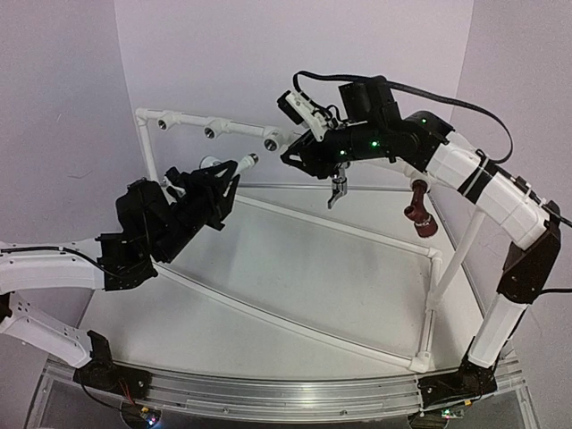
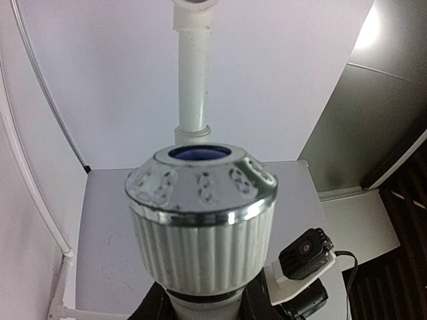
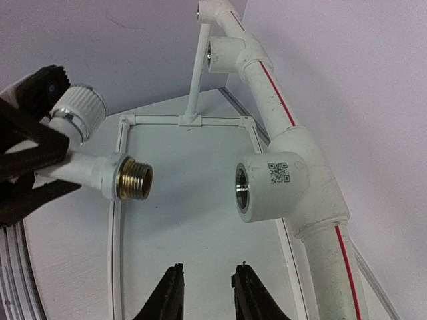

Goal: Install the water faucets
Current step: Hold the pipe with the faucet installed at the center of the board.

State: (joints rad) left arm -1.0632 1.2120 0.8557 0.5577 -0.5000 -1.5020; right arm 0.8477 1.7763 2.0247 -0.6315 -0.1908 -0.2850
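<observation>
Left gripper (image 1: pixel 222 179) is clamped on the white faucet (image 1: pixel 241 164). It holds it in the air at the upper centre-left of the top view, just short of the rightmost open tee socket (image 1: pixel 271 141) on the pipe frame (image 1: pixel 188 121).

In the right wrist view the faucet's body runs from the black jaws at the left edge toward the right and ends in a brass thread (image 3: pixel 135 180). Its ribbed knob (image 3: pixel 81 109) sticks out to the upper left. The long axis lies near level in that frame, thread leading. It is aimed at the dark mouth of the QR-marked socket but sits slightly above it and clearly apart from it.

The step in hand, as I judge it, is lining up the thread with the socket; it has not yet entered. The next move calls for lowering the thread a touch and squaring the axis to the mouth. The faucet must then be pushed until the two meet and turned about that axis so the threads bite. A skewed start would likely cross-thread or shove the rail.

Right gripper (image 3: pixel 208 272) hovers at the bottom centre of its own view, fingers narrowly parted with nothing between them. Farther right in the top view the dark red-brown faucet (image 1: pixel 418 214) hangs by the frame's right post. What looks like the silver faucet (image 1: pixel 338 191) hangs under the right arm. I cannot tell whether either is fully seated.
</observation>
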